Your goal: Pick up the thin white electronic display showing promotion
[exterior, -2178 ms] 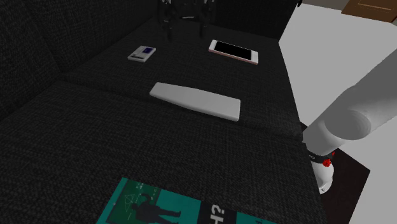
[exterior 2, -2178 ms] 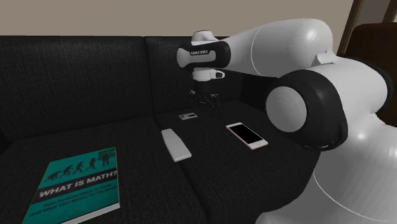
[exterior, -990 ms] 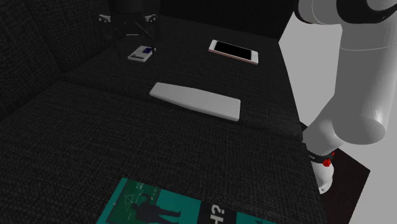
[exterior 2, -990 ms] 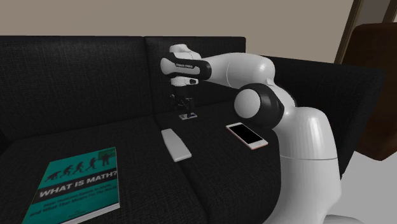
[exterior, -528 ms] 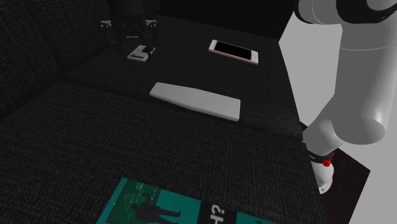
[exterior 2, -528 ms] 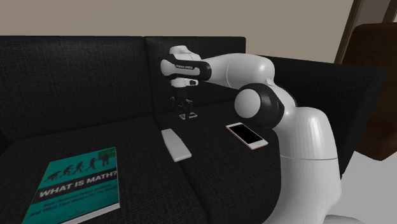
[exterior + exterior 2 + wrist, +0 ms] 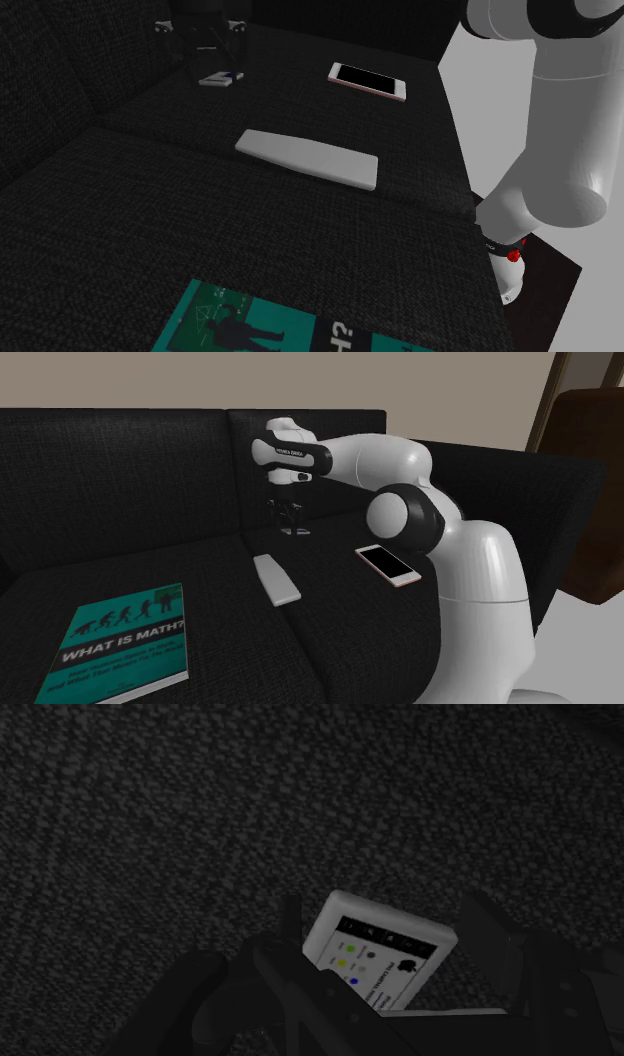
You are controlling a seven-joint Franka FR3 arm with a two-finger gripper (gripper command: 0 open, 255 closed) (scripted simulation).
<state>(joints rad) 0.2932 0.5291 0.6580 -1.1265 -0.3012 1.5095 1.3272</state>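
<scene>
On the black sofa [image 7: 300,230] are one smartphone [image 7: 368,81], one white bar [image 7: 307,159], one teal book [image 7: 270,325] and one small white display [image 7: 380,954], gripped between the closed end effector [image 7: 384,909].

We've seen the gripper [image 7: 289,520] slide away from above the gap between the phone [image 7: 368,81] and the small white display [image 7: 380,949], settle over the display, sink around it, and now its fingers have closed in on its two sides. In the shoulder view the display sits a touch higher than half a second ago and looks thinner, half tucked under the gripper; the arm [image 7: 570,120], looming close two seconds back, has drawn upright
</scene>
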